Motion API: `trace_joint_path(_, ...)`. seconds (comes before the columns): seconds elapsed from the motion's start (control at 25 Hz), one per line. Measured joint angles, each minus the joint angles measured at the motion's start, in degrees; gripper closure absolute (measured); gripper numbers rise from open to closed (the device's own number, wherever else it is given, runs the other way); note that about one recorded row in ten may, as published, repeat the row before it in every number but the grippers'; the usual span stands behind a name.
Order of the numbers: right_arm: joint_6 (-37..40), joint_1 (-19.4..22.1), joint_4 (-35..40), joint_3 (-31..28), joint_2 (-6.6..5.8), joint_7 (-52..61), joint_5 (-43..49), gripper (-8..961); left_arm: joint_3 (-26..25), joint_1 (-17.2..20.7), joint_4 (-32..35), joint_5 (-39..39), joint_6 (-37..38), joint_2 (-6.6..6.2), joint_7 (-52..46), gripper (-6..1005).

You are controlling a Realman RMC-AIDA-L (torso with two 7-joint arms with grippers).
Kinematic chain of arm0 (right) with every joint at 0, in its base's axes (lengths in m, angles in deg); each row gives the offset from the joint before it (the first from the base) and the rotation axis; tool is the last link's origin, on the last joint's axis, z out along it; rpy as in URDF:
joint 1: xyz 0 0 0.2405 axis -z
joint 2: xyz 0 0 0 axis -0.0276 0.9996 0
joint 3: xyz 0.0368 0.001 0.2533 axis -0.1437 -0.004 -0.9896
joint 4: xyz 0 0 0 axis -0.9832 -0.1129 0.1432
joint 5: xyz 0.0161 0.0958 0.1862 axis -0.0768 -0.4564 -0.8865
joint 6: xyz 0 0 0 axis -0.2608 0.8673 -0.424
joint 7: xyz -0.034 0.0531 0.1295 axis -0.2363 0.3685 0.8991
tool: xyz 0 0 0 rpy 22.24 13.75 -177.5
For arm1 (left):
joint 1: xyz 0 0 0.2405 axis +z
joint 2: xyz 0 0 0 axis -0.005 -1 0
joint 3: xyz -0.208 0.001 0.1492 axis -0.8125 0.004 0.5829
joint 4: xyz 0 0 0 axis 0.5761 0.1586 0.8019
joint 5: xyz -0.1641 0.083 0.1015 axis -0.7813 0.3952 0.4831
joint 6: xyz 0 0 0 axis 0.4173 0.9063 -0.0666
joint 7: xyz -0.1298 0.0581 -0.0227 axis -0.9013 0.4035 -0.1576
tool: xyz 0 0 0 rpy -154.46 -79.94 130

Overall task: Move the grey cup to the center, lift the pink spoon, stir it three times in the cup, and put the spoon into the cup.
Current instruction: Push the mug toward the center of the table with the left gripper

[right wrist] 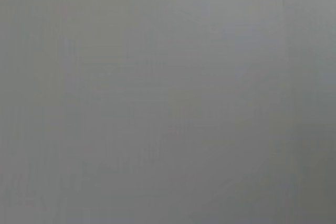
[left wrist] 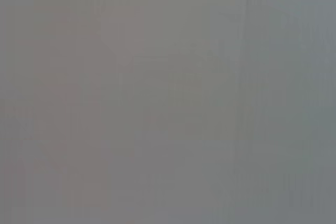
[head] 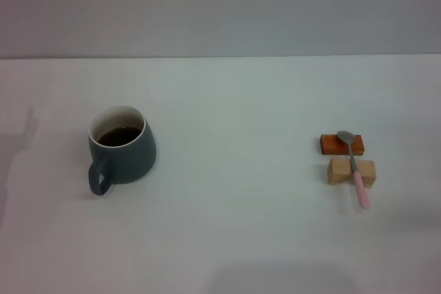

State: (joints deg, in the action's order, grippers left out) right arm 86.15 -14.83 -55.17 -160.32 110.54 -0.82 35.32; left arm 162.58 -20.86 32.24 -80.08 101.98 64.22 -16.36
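Overhead, from the head view, the white bench carries only a few things, and neither arm nor gripper appears, so whether the left or right gripper is wide, narrow or holding anything cannot be told. The cup stands upright toward the left edge of the bench, about midway between the far and near edges; its loop handle points diagonally to the near left and dark brown liquid shows inside its white interior. Well apart from it, toward the right edge, lie two small blocks: an orange block on the far side and a tan block just beside it on the near side, with a thin gap between them. The spoon lies across both blocks, its grey metal bowl over the orange one and its pink handle running past the tan one toward the near edge, the tip slanting down close to the bench. Next, the left wrist view shows only a plain grey surface with nothing on it to name. Lastly, the right wrist view shows the same kind of blank grey field.
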Motion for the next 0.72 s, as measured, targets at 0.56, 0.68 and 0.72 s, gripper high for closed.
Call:
trace_joint_path(0.56, -0.2, -0.6, -0.1, -0.4, -0.07, -0.1, 0.0, 523, 0.0, -0.7, 0.0, 0.0, -1.9, -0.02, 0.1, 138)
trace_joint_path(0.68, -0.2, -0.7, -0.1, -0.4, -0.07, -0.1, 0.0, 522, 0.0, -0.7, 0.0, 0.0, -1.9, -0.06, 0.1, 138)
trace_joint_path(0.72, -0.2, -0.7, -0.1, -0.4, -0.07, -0.1, 0.0, 521, 0.0, -0.7, 0.0, 0.0, -1.9, -0.06, 0.1, 138)
